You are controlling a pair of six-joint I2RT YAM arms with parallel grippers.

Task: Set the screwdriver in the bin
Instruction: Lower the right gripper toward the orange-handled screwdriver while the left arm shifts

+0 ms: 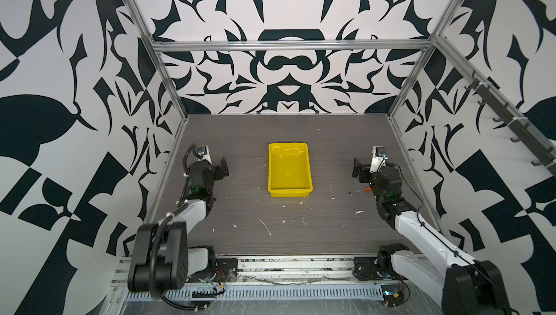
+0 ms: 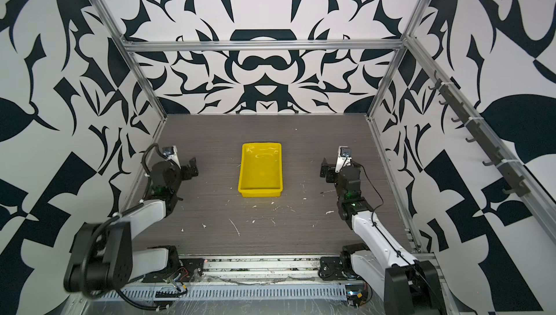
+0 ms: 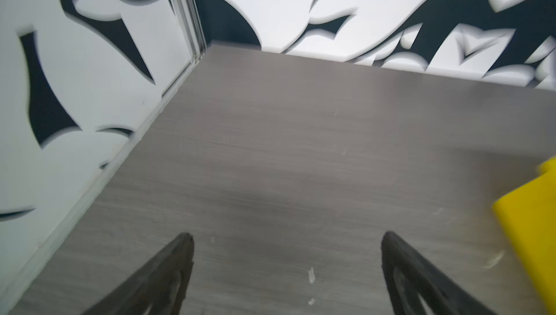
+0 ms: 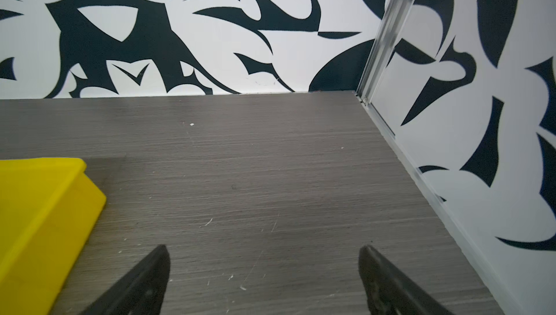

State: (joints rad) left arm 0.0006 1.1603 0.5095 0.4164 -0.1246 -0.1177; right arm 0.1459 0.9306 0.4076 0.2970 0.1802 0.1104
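Left fingers (image 3: 168, 274) and right fingers (image 4: 147, 280) both spread wide; screwdriver (image 1: 361, 190) lies by right gripper, apart from bin (image 1: 290, 191).

The bin (image 1: 290, 192) is a shallow, glossy yellow tray that sits upright mid-table (image 1: 240, 136). The screwdriver (image 1: 365, 190) lies flat well off to its right, outside it, its orange handle and thin dark shaft pointing toward the bin.
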